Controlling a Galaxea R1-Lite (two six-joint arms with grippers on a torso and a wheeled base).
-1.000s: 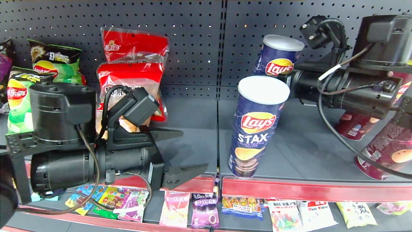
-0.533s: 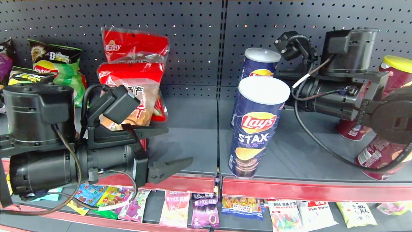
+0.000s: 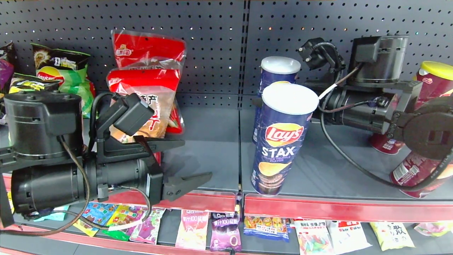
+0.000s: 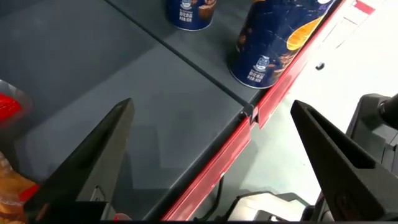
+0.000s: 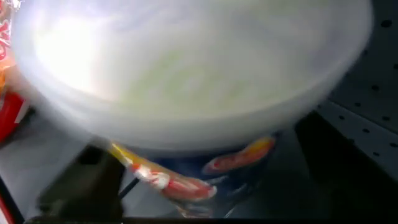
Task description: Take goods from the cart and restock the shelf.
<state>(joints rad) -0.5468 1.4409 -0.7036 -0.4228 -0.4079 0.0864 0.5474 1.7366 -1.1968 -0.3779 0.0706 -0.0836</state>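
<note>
A blue chip can with a white lid is upright at the back of the grey shelf, and my right gripper is open around it from the right. Its lid looms close above my right gripper. A second blue chip can stands directly in front, near the shelf's red edge, hiding the back can's lower part. In the left wrist view both can bases show, the front can and the back can. My left gripper is open over the shelf's front left, holding nothing.
Red snack bags lean on the pegboard behind my left arm, with green chip bags further left. Dark red cans stand at the shelf's right end. Small candy packets line the lower shelf. Bare shelf lies between the bags and cans.
My right arm carried the back can left and down, from beside the front can to upright behind it. My left arm drew back to the left, then stayed still and open.
</note>
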